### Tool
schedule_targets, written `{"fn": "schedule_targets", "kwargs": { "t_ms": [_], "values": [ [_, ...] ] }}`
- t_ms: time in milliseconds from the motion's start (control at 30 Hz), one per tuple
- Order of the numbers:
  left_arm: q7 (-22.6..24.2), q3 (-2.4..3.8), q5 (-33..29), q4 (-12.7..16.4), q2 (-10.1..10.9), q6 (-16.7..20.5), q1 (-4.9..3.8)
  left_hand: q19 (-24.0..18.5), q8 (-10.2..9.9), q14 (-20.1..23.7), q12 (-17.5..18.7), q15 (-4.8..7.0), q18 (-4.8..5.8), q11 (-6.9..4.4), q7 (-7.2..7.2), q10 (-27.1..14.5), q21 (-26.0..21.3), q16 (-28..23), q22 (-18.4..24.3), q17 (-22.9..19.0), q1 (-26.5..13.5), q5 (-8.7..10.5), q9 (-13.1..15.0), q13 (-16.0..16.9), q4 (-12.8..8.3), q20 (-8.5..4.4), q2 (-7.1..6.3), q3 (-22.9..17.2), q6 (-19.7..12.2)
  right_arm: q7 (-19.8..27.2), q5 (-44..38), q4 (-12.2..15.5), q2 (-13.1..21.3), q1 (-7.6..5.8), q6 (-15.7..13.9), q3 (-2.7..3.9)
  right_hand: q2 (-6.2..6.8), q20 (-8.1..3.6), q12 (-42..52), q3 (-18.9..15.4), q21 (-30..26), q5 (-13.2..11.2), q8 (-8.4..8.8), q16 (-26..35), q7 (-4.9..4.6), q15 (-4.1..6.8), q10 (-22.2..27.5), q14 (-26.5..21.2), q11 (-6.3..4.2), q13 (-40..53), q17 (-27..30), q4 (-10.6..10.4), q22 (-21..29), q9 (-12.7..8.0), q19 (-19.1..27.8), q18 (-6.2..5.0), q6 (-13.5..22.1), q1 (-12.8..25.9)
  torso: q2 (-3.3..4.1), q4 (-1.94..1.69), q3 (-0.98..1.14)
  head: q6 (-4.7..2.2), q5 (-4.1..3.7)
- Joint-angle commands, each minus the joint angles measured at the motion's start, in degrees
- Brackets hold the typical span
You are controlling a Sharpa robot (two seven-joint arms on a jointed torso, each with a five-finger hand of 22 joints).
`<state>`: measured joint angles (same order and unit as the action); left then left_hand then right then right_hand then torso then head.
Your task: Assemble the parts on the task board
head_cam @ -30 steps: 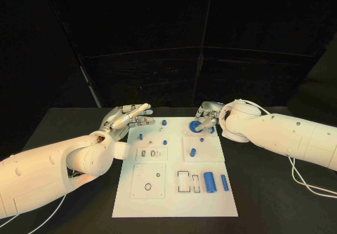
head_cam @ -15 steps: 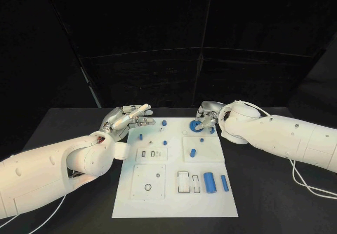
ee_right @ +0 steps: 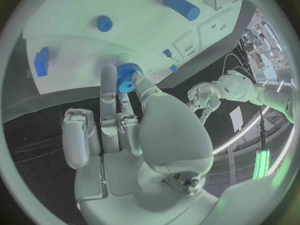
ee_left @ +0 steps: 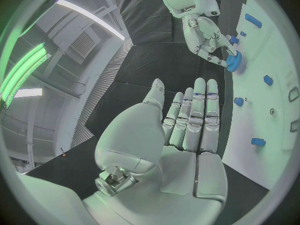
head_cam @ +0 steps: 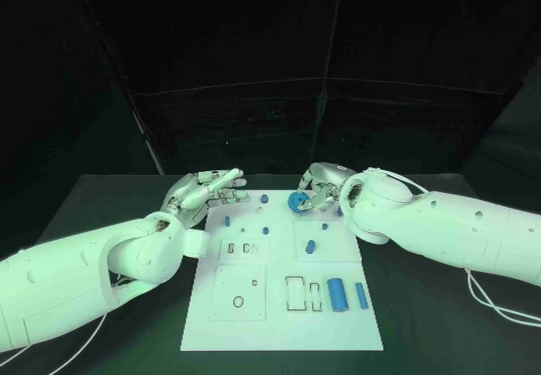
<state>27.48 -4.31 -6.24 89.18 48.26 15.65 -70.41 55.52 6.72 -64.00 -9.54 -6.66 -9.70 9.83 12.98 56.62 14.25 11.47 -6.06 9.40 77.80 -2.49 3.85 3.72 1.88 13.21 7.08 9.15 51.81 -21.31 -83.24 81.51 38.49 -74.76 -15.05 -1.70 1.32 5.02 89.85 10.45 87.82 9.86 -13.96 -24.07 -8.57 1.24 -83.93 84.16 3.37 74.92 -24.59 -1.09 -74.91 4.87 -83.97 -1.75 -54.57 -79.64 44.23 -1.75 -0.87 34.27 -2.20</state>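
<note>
Now right robot hand [head_cam: 317, 187] pinches blue gear [head_cam: 295, 202].

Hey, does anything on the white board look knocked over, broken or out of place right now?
Nothing stands out. The task board lies square on the table, its blue parts undamaged. The right hand holds a blue gear at the far edge; the left hand is open.

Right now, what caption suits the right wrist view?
Right hand pinches a blue gear above the white task board.
</note>
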Motion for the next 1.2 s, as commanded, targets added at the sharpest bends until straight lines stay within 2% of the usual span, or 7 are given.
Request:
{"fn": "schedule_targets", "kwargs": {
  "t_ms": [33, 133, 300, 533, 667, 900, 1200],
  "values": [
    [0.25, 0.03, 0.04, 0.13, 0.01, -0.70, -0.06, 0.38, -0.30, -0.33, 0.13, -0.21, -0.76, 0.13, 0.22, 0.42, -0.37, -0.22, 0.07, 0.06, 0.28, -0.26, -0.07, -0.04, -0.21, -0.07, 0.43, -0.01, 0.31, -0.94, -2.55, 0.41, -0.93, -0.15, -3.94, 0.07, 0.08, -0.47, 0.15, 0.30, 0.21, 0.32, 0.15, -0.23, 0.59, 0.24, -6.07, 0.21, -0.23, 15.08, -0.07, 0.13, -9.72, 0.06, -3.80, 0.63, -1.08, 0.66, 0.02, -0.15, -0.04, -0.13, 0.14],
    [0.26, 0.03, 0.04, 0.11, -0.01, -0.69, -0.07, 0.38, -0.30, -0.33, 0.13, -0.21, -0.76, 0.13, 0.22, 0.42, -0.37, -0.22, 0.07, 0.06, 0.28, -0.26, -0.07, -0.04, -0.21, -0.07, 0.43, -0.01, 0.31, -0.92, -2.88, -0.29, -2.69, -0.15, -4.03, 0.09, 0.12, -0.47, 0.15, 0.31, 0.20, 0.31, 0.17, -0.23, 0.60, 0.24, -6.07, 0.21, -0.23, 15.08, -0.07, 0.15, -9.72, 0.05, -3.80, 0.62, -1.09, 0.66, 0.11, -0.32, -0.03, -0.26, 0.15],
    [0.39, 0.04, 0.04, -0.01, -0.01, -0.60, -0.07, 0.38, -0.30, -0.33, 0.13, -0.21, -0.76, 0.13, 0.22, 0.42, -0.37, -0.22, 0.07, 0.06, 0.28, -0.26, -0.07, -0.04, -0.21, -0.07, 0.43, -0.01, 0.31, -0.60, -3.06, -2.11, -5.83, -0.15, -3.72, 0.09, 0.16, -0.46, 0.15, 0.32, 0.20, 0.30, 0.20, -0.23, 0.60, 0.24, -6.07, 0.21, -0.23, 15.08, -0.07, 0.18, -9.72, 0.03, -3.80, 0.62, -1.10, 0.66, 0.08, -0.20, -0.14, -0.12, 0.46],
    [0.51, 0.04, 0.04, -0.02, -0.10, -0.59, -0.09, 0.38, -0.30, -0.33, 0.13, -0.21, -0.76, 0.13, 0.22, 0.42, -0.37, -0.22, 0.07, 0.06, 0.28, -0.26, -0.07, -0.04, -0.21, -0.07, 0.43, -0.01, 0.31, 0.09, -2.96, -5.54, -10.20, -0.10, -2.92, 0.08, 0.26, -0.45, 0.15, 0.36, 0.22, 0.30, 0.31, -0.23, 0.58, 0.24, -6.07, 0.20, -0.23, 15.08, -0.08, 0.24, -9.75, -0.02, -3.82, 0.63, -1.08, 0.69, 0.05, 0.04, -0.03, -0.06, 0.99],
    [0.54, 0.05, 0.04, 0.09, -0.20, -0.61, -0.10, 0.38, -0.30, -0.33, 0.13, -0.21, -0.76, 0.13, 0.22, 0.42, -0.37, -0.22, 0.07, 0.06, 0.28, -0.26, -0.07, -0.04, -0.21, -0.07, 0.43, -0.01, 0.31, 0.37, -2.92, -7.70, -12.31, 0.05, -2.56, 0.07, 0.31, -0.45, 0.15, 0.40, 0.22, 0.32, 0.41, -0.23, 0.56, 0.23, -6.07, 0.20, -0.21, 15.08, -0.08, 0.27, -9.77, -0.07, -3.82, 0.64, -1.03, 0.72, 0.08, -0.05, -0.06, -0.03, 0.94],
    [0.54, 0.05, 0.04, 0.17, -0.27, -0.62, -0.11, 0.38, -0.30, -0.33, 0.13, -0.21, -0.76, 0.13, 0.22, 0.42, -0.37, -0.22, 0.07, 0.06, 0.28, -0.26, -0.07, -0.04, -0.21, -0.07, 0.43, -0.01, 0.31, 0.68, -2.90, -10.10, -14.41, 0.45, -1.52, 0.06, 0.46, -0.41, 0.15, 0.54, 0.20, 0.39, 0.78, -0.24, 0.43, 0.17, -6.07, 0.20, -0.11, 15.08, -0.09, 0.33, -9.71, -0.26, -3.80, 0.62, -0.83, 0.91, 0.06, -0.07, 0.01, 0.17, 1.14],
    [0.55, 0.05, 0.04, 0.04, -0.41, -0.62, -0.12, 0.38, -0.30, -0.33, 0.13, -0.21, -0.76, 0.13, 0.22, 0.42, -0.37, -0.22, 0.07, 0.06, 0.28, -0.26, -0.07, -0.04, -0.21, -0.07, 0.43, -0.01, 0.31, 1.33, -2.90, -10.67, -15.41, 0.94, 0.37, 0.04, 0.51, -0.39, 0.15, 0.57, 0.19, 0.39, 0.88, -0.24, 0.39, 0.15, -6.07, 0.20, -0.08, 15.08, -0.09, 0.33, -9.68, -0.30, -3.79, 0.62, -0.80, 1.00, 0.07, 0.08, 0.04, 0.43, 1.38]
  ]
}}
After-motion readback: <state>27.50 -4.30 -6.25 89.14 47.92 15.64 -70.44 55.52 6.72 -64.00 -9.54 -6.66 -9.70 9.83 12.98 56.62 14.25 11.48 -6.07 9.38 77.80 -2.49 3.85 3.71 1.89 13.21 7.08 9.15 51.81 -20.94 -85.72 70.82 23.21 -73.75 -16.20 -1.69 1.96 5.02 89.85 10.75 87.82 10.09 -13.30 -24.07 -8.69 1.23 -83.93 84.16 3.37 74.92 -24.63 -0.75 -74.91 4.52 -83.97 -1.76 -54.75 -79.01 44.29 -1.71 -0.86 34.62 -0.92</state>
